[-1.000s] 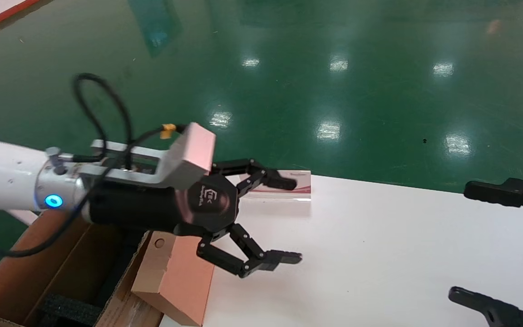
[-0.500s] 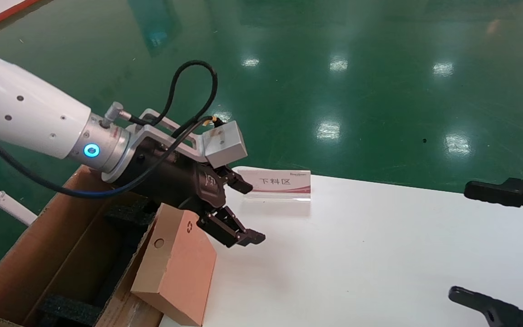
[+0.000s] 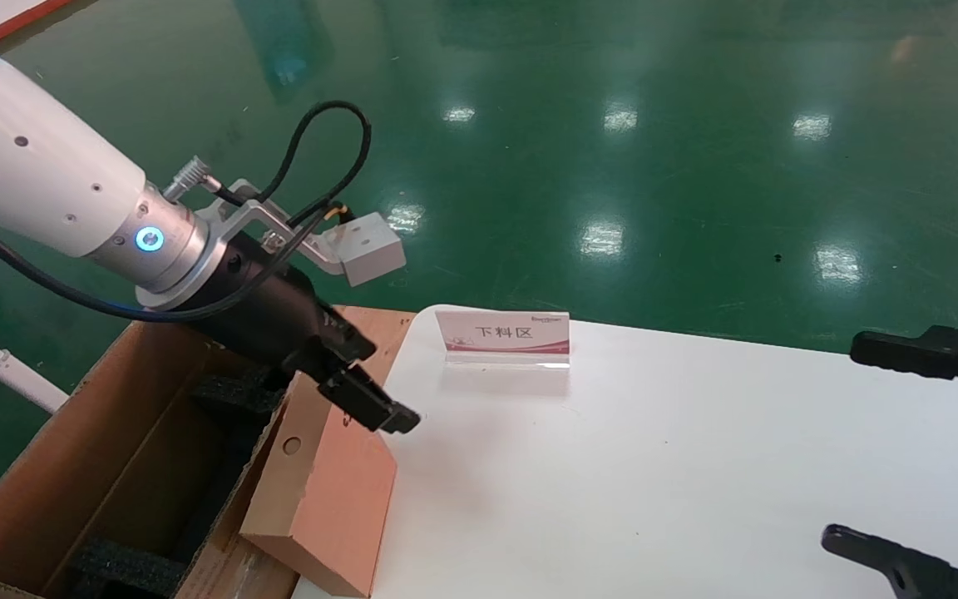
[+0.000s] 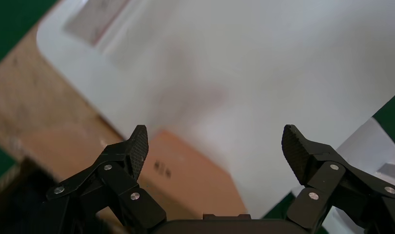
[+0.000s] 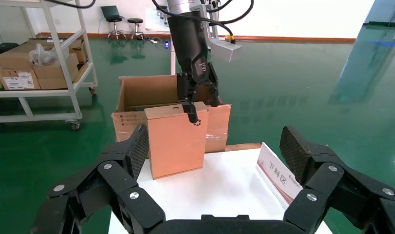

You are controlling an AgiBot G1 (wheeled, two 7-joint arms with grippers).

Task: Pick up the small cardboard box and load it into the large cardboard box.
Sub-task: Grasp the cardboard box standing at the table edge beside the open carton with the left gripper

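Head view, flat small cardboard box (image 3: 325, 507) (matte brown), left tool (image 3: 362, 398)

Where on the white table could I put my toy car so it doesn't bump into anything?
The white table is bare between the sign and the right gripper at its right edge. It is crowded at the table's left end, where the small cardboard box leans by the large cardboard box under the open left gripper.

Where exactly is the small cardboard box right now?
In the head view, the small cardboard box stands tilted at the white table's left edge, against the large cardboard box, under the left gripper.
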